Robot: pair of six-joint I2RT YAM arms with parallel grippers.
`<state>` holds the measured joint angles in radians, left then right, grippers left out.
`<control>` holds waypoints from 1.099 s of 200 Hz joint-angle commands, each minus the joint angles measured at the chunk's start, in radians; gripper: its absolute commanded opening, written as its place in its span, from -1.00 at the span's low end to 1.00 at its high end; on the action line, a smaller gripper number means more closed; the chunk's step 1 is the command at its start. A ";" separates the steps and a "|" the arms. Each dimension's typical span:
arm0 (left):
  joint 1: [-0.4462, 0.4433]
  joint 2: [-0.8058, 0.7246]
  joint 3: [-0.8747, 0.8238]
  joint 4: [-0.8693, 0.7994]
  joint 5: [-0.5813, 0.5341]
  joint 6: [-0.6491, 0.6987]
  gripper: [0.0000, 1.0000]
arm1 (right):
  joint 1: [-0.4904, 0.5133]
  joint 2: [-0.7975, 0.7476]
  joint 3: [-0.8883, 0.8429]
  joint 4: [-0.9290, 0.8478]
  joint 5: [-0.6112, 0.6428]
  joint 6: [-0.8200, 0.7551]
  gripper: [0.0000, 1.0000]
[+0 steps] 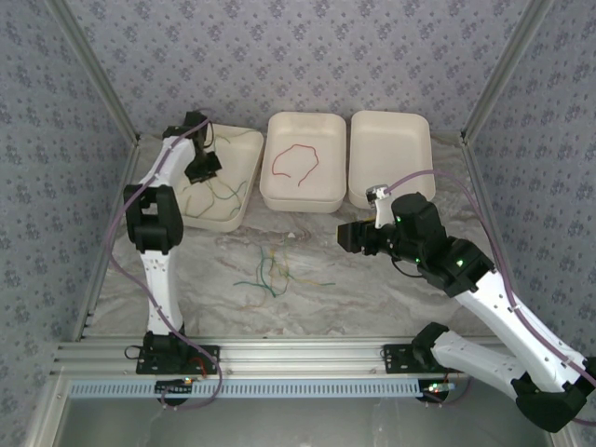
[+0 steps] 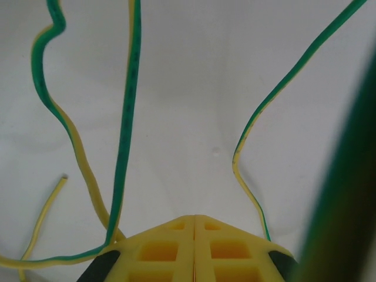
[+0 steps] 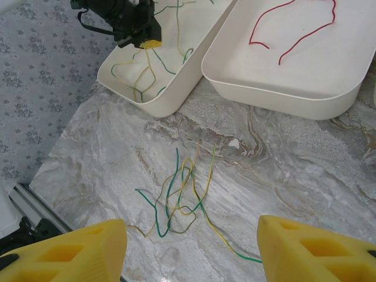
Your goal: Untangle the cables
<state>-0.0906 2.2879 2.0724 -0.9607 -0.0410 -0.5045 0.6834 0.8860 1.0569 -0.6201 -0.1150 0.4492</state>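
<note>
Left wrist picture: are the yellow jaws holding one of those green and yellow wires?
Cannot tell. The left jaws look closed, and a green-yellow wire runs down beside them, but no pinch shows. The right jaws stand open, empty.

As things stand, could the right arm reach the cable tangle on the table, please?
Probably yes: the right hand hangs open, facing the tangle, with only bare table between, and the left hand is away in the left tray.
</note>
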 commanded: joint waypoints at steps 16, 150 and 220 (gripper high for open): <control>-0.006 -0.015 0.025 -0.040 -0.017 -0.014 -0.19 | 0.004 -0.007 -0.009 0.014 0.012 0.009 0.25; -0.005 -0.235 0.044 0.005 0.055 -0.116 0.53 | 0.025 -0.009 -0.026 0.039 0.039 0.028 0.23; -0.012 -0.499 -0.195 0.111 0.033 -0.128 0.52 | 0.045 -0.020 -0.060 0.027 0.113 0.052 0.16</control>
<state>-0.0986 1.9507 1.9678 -0.9047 -0.0013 -0.6228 0.7097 0.8814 1.0191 -0.5865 -0.0574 0.4759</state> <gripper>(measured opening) 0.767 0.588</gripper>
